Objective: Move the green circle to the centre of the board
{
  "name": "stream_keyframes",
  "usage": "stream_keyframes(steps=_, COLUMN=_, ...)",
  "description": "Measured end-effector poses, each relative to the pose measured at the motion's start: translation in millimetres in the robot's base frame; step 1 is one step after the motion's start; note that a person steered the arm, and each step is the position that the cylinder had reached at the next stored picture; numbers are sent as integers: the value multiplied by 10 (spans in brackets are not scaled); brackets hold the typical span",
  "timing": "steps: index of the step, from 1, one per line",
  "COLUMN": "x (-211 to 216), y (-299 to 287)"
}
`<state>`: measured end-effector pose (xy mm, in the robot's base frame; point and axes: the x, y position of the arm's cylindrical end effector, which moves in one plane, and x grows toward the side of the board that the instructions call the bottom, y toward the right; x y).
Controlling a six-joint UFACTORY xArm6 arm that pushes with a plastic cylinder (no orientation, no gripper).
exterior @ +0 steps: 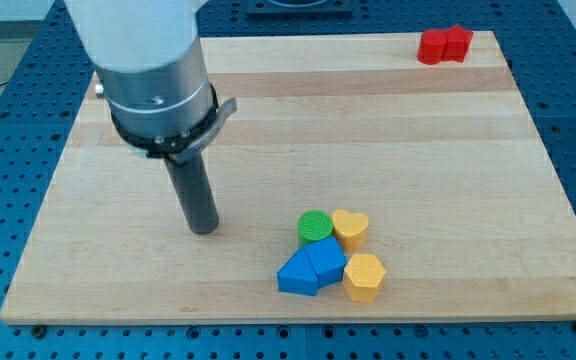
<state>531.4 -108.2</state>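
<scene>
Counter (pixel 268 110): wooden board, centre bare
Tool: my tip (pixel 204 230), a plain rod with no jaws to open or close, holding nothing, moving left of the cluster
Blue block (pixel 311 269): touching the circle from below
Green circle (pixel 315 227): right of my tip, near the view's bottom
Yellow blocks: heart (pixel 350 228) touching circle's right; another (pixel 364 276) below
Red block (pixel 444 45): far top right
Obstacle: none above the circle, toward centre
</scene>
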Motion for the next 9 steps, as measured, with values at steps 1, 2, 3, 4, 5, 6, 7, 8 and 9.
stream_keyframes(steps=1, x=27, y=229)
stream_keyframes(steps=2, x=29, y=431)
stream_keyframes(steps=3, x=146, y=445)
stream_keyframes(steps=4, x=252, y=501)
stream_keyframes(steps=5, x=267, y=627)
stream_keyframes(steps=6, x=267, y=784)
stream_keyframes(steps=7, x=261, y=954)
stream_keyframes(steps=8, x=156, y=1195)
stream_keyframes(steps=9, x=-202, y=1334)
